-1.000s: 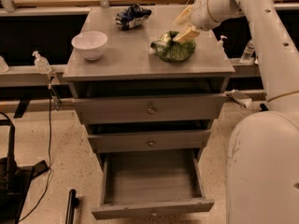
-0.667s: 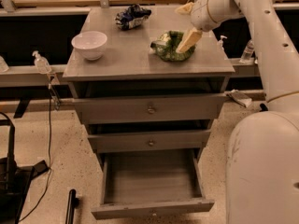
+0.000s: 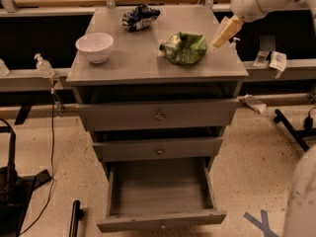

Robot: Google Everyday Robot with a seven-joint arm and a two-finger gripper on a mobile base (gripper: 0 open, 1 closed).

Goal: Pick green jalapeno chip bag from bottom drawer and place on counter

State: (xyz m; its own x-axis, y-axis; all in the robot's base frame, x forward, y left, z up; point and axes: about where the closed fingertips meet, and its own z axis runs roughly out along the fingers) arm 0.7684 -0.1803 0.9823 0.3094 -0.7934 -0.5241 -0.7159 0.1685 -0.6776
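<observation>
The green jalapeno chip bag [image 3: 185, 47] lies crumpled on the counter [image 3: 138, 63], right of centre. My gripper [image 3: 222, 34] hangs just off the bag's right side, above the counter's right edge. It is open, holds nothing and is apart from the bag. The bottom drawer [image 3: 160, 194] is pulled out and I see nothing in it.
A white bowl [image 3: 94, 47] stands at the counter's left and a dark blue and white snack bag [image 3: 139, 17] lies at its back. The two upper drawers [image 3: 158, 115] are shut. A sanitiser bottle [image 3: 43, 65] stands on the left ledge. My base [image 3: 301, 201] is at the lower right.
My gripper was at the green bag's right edge. It has let go and drawn back to the right. The bag stays on the counter.
</observation>
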